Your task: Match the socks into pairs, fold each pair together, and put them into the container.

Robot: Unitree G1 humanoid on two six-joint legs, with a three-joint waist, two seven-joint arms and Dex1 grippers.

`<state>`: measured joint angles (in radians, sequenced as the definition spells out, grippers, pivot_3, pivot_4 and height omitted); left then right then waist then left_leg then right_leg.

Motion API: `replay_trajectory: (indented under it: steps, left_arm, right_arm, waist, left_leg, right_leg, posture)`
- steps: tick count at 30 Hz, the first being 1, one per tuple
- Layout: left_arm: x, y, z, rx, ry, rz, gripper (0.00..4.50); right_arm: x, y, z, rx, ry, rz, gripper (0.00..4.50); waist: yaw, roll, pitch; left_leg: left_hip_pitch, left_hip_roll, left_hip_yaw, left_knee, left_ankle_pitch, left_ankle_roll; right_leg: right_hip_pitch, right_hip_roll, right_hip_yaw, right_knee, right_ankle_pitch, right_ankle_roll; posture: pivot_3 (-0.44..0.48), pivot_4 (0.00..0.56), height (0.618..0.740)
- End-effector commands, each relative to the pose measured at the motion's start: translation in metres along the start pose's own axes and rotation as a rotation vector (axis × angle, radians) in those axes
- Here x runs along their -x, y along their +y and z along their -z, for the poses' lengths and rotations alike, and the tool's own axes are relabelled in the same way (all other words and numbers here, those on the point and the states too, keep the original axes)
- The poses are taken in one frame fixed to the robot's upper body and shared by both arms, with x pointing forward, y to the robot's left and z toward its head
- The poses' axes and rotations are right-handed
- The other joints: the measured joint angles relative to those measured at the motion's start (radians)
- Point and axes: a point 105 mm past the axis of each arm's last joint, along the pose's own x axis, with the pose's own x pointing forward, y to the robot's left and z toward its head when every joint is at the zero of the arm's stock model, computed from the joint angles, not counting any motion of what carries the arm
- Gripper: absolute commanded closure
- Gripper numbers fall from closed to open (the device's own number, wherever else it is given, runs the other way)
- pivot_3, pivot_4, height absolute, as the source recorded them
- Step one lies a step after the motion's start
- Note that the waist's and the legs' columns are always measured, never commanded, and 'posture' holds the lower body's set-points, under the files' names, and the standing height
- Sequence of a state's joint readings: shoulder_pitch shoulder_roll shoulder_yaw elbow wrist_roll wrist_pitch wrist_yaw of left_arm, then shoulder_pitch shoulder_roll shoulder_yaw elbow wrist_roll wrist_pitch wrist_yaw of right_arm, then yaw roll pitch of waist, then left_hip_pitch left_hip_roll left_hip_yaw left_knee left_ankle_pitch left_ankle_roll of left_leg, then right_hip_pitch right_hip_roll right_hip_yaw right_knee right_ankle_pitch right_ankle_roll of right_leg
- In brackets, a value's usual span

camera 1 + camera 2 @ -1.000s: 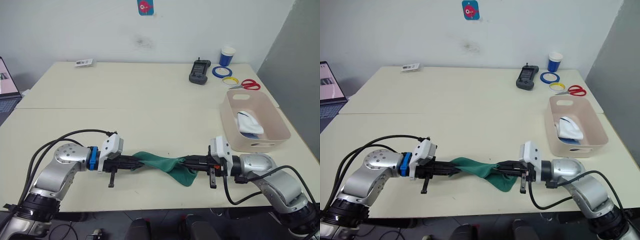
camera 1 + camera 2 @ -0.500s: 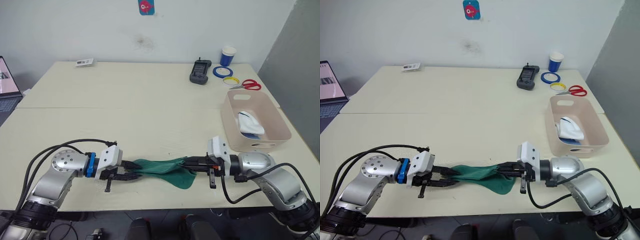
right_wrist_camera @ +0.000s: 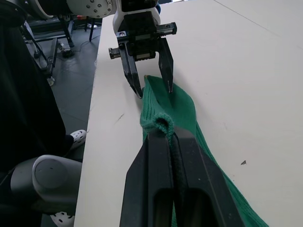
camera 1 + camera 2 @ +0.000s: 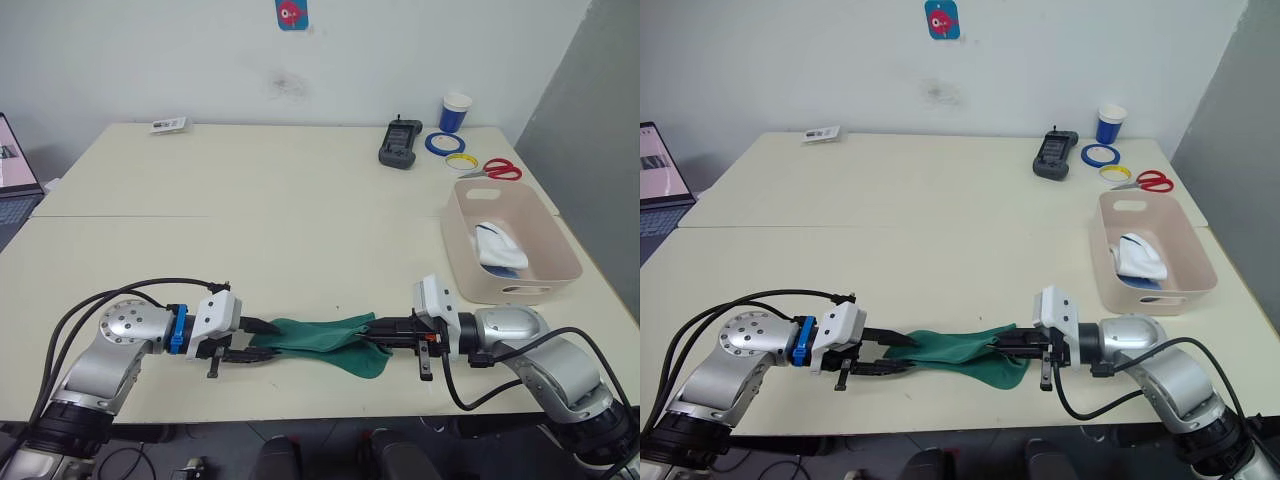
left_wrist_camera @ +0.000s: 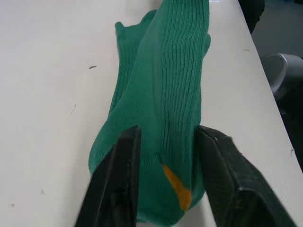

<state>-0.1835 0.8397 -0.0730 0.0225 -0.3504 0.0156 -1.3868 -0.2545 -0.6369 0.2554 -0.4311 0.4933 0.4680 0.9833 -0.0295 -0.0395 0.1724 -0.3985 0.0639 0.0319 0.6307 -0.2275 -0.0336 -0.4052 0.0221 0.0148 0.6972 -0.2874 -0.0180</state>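
Observation:
A dark green sock bundle (image 4: 320,335) stretches along the table's front, seemingly two layers, one on the other. My right gripper (image 4: 375,333) is shut on its right end; the right wrist view shows the bunched cuff (image 3: 163,125) pinched at the fingertips. My left gripper (image 4: 258,340) stands open at the left end, with a finger (image 5: 124,156) on each side of the orange-marked toe (image 5: 176,189). The pale pink container (image 4: 500,290) stands at the right, holding a white sock (image 4: 497,243) over a bit of light blue (image 4: 512,268).
At the back right are a blue-and-white cup (image 4: 455,112), a blue tape ring (image 4: 438,143), a yellow ring (image 4: 460,161), red scissors (image 4: 495,169) and a black device (image 4: 400,145). A laptop (image 4: 12,185) sits at the far left. The table's front edge runs just below the grippers.
My left gripper has opened, let go of the green sock end and drawn back a little to the left. The sock, held at both ends before, is now held up only at its right end.

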Motion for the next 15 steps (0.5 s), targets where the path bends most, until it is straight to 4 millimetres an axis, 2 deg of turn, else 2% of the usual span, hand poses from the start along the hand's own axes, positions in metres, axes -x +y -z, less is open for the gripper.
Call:
replay_trajectory:
  steps: [1, 3, 11, 15]
  left_arm:
    - [0.0092, 0.0060, -0.0106, -0.019, -0.019, -0.019, 4.04]
    - [0.0090, 0.0039, -0.0104, -0.008, -0.017, -0.008, 4.47]
    - [0.0100, 0.0008, -0.0065, 0.005, 0.004, 0.002, 4.47]
    - [0.0090, 0.0038, -0.0072, -0.006, -0.001, -0.016, 3.62]
  right_arm:
    - [0.0023, 0.0050, -0.0123, 0.041, -0.028, -0.017, 4.50]
    - [0.0027, 0.0054, -0.0114, 0.040, -0.026, -0.018, 4.50]
    - [0.0035, 0.0048, -0.0100, 0.036, -0.020, -0.018, 4.50]
    - [0.0031, 0.0048, -0.0100, 0.036, -0.020, -0.020, 4.50]
  waist:
    - [0.000, 0.000, 0.000]
    - [0.000, 0.000, 0.000]
    - [0.000, 0.000, 0.000]
    - [0.000, 0.000, 0.000]
  left_leg:
    - [0.000, 0.000, 0.000, 0.000, 0.000, 0.000]
    - [0.000, 0.000, 0.000, 0.000, 0.000, 0.000]
    - [0.000, 0.000, 0.000, 0.000, 0.000, 0.000]
    - [0.000, 0.000, 0.000, 0.000, 0.000, 0.000]
  right_leg:
    - [0.000, 0.000, 0.000, 0.000, 0.000, 0.000]
    - [0.000, 0.000, 0.000, 0.000, 0.000, 0.000]
    - [0.000, 0.000, 0.000, 0.000, 0.000, 0.000]
    - [0.000, 0.000, 0.000, 0.000, 0.000, 0.000]
  posture:
    - [0.000, 0.150, 0.740]
    - [0.000, 0.150, 0.740]
    - [0.000, 0.150, 0.740]
    - [0.000, 0.150, 0.740]
